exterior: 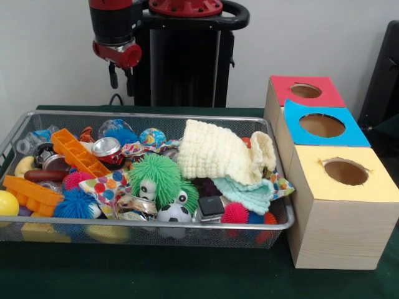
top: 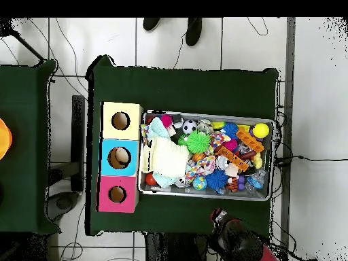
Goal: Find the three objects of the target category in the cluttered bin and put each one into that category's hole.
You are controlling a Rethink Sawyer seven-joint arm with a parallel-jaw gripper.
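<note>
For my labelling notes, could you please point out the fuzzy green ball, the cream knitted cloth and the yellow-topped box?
fuzzy green ball [exterior: 159,177], front view, centre.
cream knitted cloth [exterior: 215,152], front view, middle.
yellow-topped box [exterior: 312,230], front view, wooden side.

green table, wire bin, three boxes

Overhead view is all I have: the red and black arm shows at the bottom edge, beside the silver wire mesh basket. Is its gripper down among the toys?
Observer: No, the gripper hangs well above the silver wire mesh basket, at its far rim.
Operator: Is it carrying anything?
Observer: Nothing; its jaws stand apart and empty.
Operator: Any bottle within easy reach?
Observer: A crushed clear plastic bottle lies uncovered in the corner nearest the arm.
</note>
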